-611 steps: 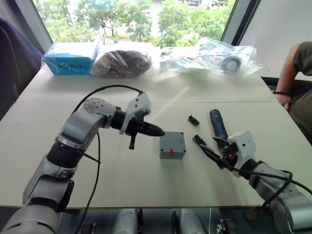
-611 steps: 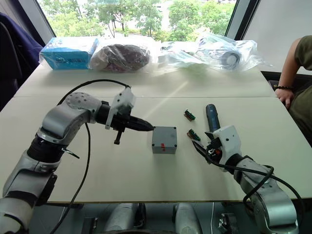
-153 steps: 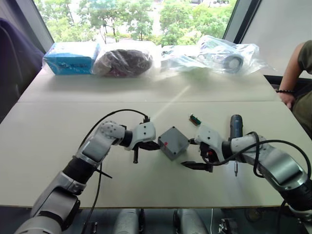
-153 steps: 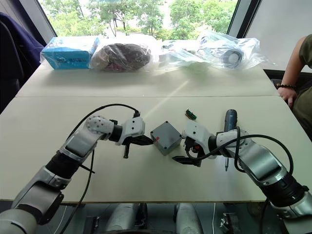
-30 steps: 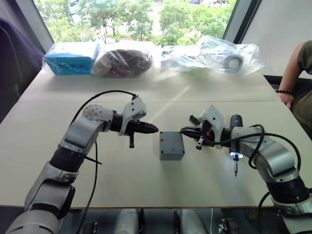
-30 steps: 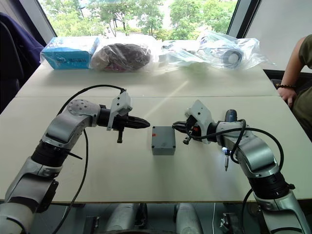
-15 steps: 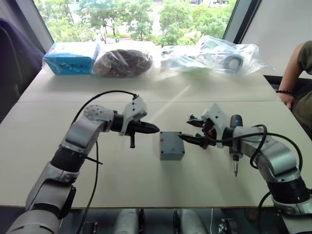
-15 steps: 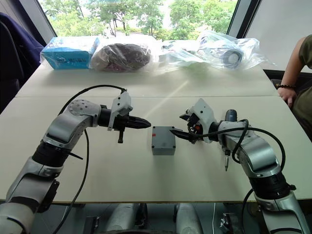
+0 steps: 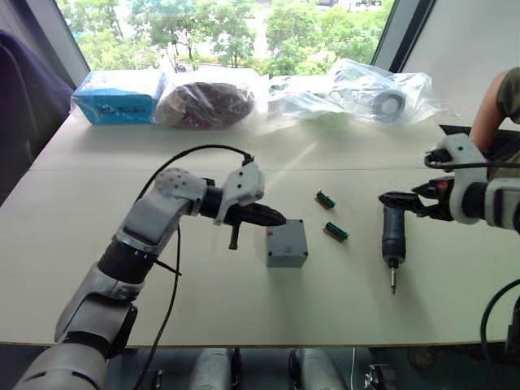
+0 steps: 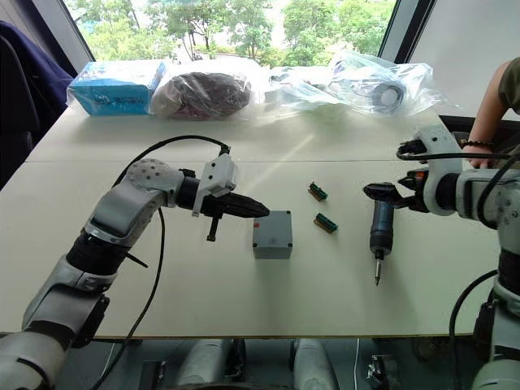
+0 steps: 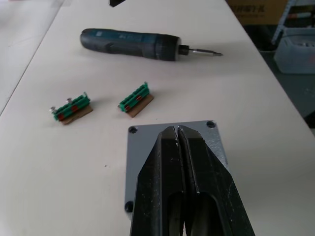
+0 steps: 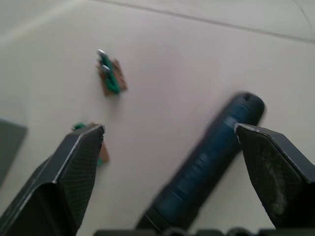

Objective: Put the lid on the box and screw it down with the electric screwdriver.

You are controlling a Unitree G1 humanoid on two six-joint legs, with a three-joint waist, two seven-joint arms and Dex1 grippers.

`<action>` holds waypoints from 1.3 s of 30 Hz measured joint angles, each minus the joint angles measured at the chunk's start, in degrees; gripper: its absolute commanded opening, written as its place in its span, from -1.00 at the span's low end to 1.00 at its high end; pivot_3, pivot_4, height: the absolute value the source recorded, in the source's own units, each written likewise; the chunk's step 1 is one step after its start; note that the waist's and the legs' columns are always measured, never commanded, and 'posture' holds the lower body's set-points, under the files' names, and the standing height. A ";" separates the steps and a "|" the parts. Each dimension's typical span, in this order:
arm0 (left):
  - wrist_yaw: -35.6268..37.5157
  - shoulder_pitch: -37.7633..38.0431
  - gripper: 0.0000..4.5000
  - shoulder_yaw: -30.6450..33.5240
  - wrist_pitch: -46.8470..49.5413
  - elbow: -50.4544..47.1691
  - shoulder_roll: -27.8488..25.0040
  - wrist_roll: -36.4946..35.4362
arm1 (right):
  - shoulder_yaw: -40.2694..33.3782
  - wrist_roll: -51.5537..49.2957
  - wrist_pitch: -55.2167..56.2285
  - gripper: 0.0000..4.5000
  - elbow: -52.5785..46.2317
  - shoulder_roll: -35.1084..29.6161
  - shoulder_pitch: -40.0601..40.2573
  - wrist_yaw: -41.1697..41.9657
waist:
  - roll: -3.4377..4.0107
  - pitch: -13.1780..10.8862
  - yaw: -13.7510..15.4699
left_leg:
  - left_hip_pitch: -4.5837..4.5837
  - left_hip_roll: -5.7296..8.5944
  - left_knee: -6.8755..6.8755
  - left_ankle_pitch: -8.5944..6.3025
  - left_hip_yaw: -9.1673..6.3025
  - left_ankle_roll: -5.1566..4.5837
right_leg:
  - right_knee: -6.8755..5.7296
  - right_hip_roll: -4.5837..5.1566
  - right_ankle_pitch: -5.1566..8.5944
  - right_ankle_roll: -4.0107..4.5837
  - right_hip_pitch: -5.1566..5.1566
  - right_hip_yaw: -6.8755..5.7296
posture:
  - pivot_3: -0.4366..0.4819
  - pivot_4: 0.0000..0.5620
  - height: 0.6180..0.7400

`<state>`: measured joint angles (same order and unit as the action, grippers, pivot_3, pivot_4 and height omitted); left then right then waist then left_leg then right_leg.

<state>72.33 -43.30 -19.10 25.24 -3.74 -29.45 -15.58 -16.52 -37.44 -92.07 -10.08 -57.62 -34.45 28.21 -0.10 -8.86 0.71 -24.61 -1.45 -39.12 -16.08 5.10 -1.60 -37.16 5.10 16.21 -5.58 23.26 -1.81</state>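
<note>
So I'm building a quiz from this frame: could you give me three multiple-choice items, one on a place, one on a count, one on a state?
1. Where does the electric screwdriver lie?
A. On top of the box
B. Flat on the table, on the robot's right of the box
C. In the left gripper

2. How many small green parts lie on the table?
A. One
B. Two
C. Four

3. How are the left gripper's fingers?
A. Shut
B. Wide open
C. Clamped on the screwdriver

Answers:
1 B: it rests on the table, apart from the box.
2 B: one, another.
3 A: the left gripper has its fingers pressed together.
</note>
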 measured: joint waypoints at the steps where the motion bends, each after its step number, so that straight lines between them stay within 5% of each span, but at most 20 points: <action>1: 0.32 0.01 -1.00 -0.99 -1.14 -0.18 -0.38 0.94 | 0.32 -1.55 -0.02 0.98 2.11 -1.61 0.05 -0.96 | 0.00 0.00 -0.06 | 0.01 -0.01 0.00 0.00 0.01 0.00 | 0.00 -0.01 0.00 0.00 0.00 0.01 | -0.05 -0.47 1.00; 12: -0.73 1.90 -1.00 -2.57 -2.06 -3.69 2.50 1.30 | 12.35 -26.08 -0.06 0.98 20.08 -6.41 -0.56 -14.96 | 0.00 0.00 -0.05 | 0.03 -0.03 -0.02 -0.01 0.02 -0.02 | 0.00 -0.02 0.00 0.00 -0.01 0.04 | -0.05 -0.47 1.00; 23: -4.61 4.98 -1.00 -2.14 1.97 -8.22 1.85 0.55 | 26.31 -25.72 -0.09 0.98 34.09 -3.59 -12.08 -16.41 | 0.00 0.00 0.05 | 0.01 -0.05 -0.01 -0.02 0.02 -0.04 | 0.04 -0.05 0.00 0.00 0.00 0.03 | -0.05 -0.47 1.00; 32: -6.95 6.69 -1.00 -2.12 3.78 -10.19 1.28 0.06 | 33.03 -19.22 0.09 -0.19 32.55 -3.20 -14.20 -11.00 | 0.00 0.00 -0.02 | 0.01 -0.06 -0.01 -0.03 0.00 -0.05 | 0.05 -0.06 0.00 0.00 -0.01 0.02 | -0.05 -0.47 1.00; 39: -8.25 6.75 -1.00 -1.46 4.73 -10.45 0.70 -0.35 | 31.08 -12.86 -0.04 -0.20 33.98 -0.83 -14.92 -8.11 | -0.11 0.06 -0.10 | 0.04 -0.08 -0.03 -0.03 -0.01 -0.05 | 0.06 -0.07 -0.01 0.00 -0.06 0.00 | -0.05 -0.47 1.00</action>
<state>64.08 -36.54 -20.55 29.97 -14.19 -28.75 -15.92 14.56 -50.30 -92.11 23.91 -58.45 -49.37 20.10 -0.21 -8.80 0.61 -24.58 -1.53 -39.15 -16.11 5.09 -1.64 -37.10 5.03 16.20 -5.57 23.20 -1.81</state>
